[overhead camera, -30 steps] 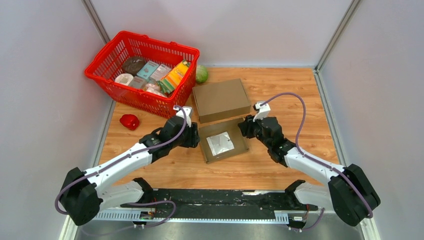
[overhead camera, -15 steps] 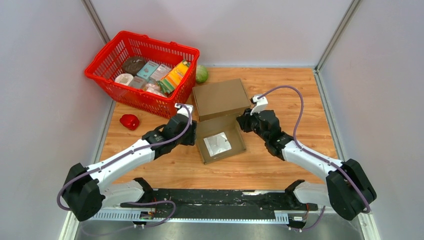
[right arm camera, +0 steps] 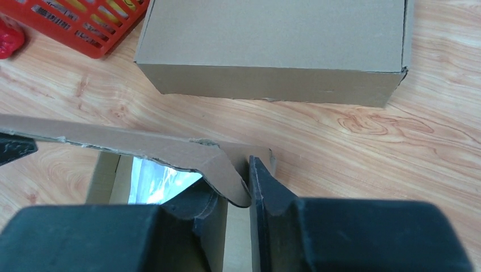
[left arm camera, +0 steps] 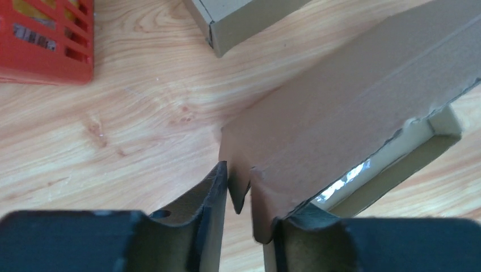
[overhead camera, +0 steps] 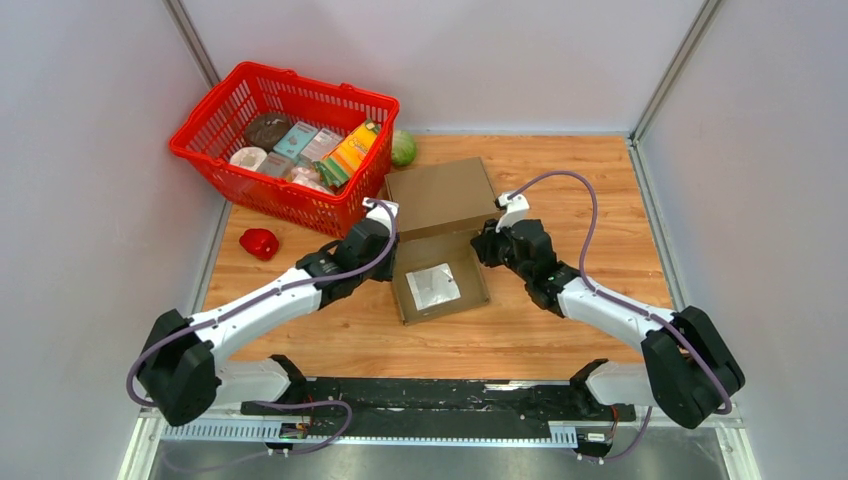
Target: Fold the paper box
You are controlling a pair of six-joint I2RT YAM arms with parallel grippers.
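Note:
The open paper box [overhead camera: 447, 309] lies mid-table with a silver pouch [overhead camera: 433, 285] inside. Its lid flap [overhead camera: 440, 244] is lifted along the far side. My left gripper [overhead camera: 388, 257] is at the flap's left corner. In the left wrist view the flap [left arm camera: 351, 107] runs up to the right and its corner tab sits between my left gripper's [left arm camera: 249, 195] fingers, with wood showing in the gap. My right gripper [overhead camera: 485, 247] is closing around the right corner. In the right wrist view my right gripper [right arm camera: 238, 187] is still slightly open around the curved tab [right arm camera: 227, 164].
A closed cardboard box [overhead camera: 441, 195] sits just behind the open one. A red basket [overhead camera: 260, 190] of groceries stands at the back left, a green vegetable [overhead camera: 403, 148] beside it. A red pepper [overhead camera: 259, 243] lies left of my left arm.
Both grippers moved away from the arm bases. The lid flap stands about as high as before. My left jaws narrowed around the flap corner.

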